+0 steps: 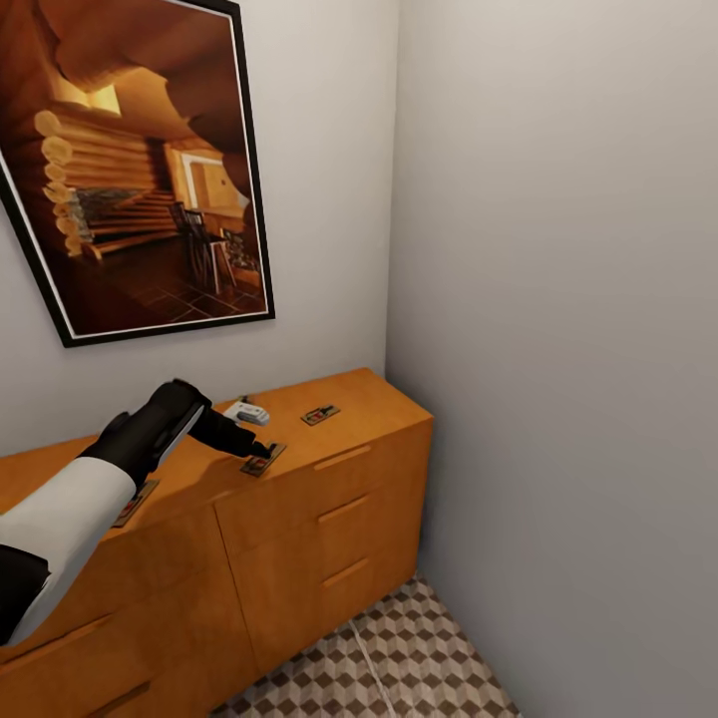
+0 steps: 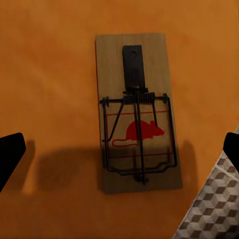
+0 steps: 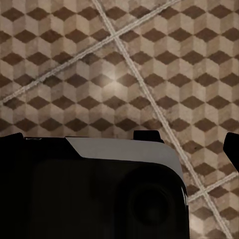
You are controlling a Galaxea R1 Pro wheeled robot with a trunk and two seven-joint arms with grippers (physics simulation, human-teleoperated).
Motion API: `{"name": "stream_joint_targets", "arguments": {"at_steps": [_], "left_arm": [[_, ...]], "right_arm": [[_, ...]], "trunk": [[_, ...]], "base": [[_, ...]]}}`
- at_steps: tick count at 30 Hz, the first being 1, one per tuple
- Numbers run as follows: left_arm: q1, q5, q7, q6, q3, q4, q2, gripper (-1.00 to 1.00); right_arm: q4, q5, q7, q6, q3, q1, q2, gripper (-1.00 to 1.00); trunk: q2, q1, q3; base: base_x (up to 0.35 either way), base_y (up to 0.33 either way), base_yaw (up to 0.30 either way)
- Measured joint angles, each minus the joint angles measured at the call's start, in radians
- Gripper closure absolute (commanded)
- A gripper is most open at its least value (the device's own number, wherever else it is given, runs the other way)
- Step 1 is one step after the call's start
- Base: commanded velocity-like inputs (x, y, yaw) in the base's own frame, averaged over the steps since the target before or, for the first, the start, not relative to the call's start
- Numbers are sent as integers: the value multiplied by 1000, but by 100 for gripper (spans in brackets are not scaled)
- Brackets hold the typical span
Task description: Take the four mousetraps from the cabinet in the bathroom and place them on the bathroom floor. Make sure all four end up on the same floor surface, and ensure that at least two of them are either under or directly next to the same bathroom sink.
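On top of the orange-brown cabinet (image 1: 329, 499) lie four mousetraps. One mousetrap (image 1: 320, 414) rests near the right end. A second mousetrap (image 1: 263, 460) sits by the front edge, directly under my left gripper (image 1: 255, 449). A third mousetrap (image 1: 134, 503) is partly covered by my left forearm. In the left wrist view that second mousetrap (image 2: 137, 112) lies flat, red mouse mark up, and my left gripper (image 2: 119, 152) hovers open above it with one dark fingertip (image 2: 10, 154) on each side. My right gripper (image 3: 120, 144) is open over the cube-patterned bathroom floor (image 3: 119, 59). The sink is out of view.
The small white object (image 1: 246, 411) above the cabinet top is part of my left wrist. A framed picture (image 1: 130, 170) hangs above the cabinet. A bare wall (image 1: 558, 349) closes the corner on the right. Patterned floor (image 1: 399, 658) shows below the cabinet.
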State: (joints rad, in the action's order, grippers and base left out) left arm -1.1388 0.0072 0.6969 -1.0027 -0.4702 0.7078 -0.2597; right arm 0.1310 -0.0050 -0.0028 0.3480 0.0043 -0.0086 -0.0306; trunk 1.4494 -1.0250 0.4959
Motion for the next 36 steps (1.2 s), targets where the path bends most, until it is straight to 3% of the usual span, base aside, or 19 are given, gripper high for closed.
{"name": "stream_joint_targets", "arguments": {"at_steps": [36], "left_arm": [[0,0,-1,1,0,-23,0,-100]], "right_arm": [[0,0,0,0,0,0,-2,-100]], "trunk": [[0,0,3]], "base": [[0,0,0]]}}
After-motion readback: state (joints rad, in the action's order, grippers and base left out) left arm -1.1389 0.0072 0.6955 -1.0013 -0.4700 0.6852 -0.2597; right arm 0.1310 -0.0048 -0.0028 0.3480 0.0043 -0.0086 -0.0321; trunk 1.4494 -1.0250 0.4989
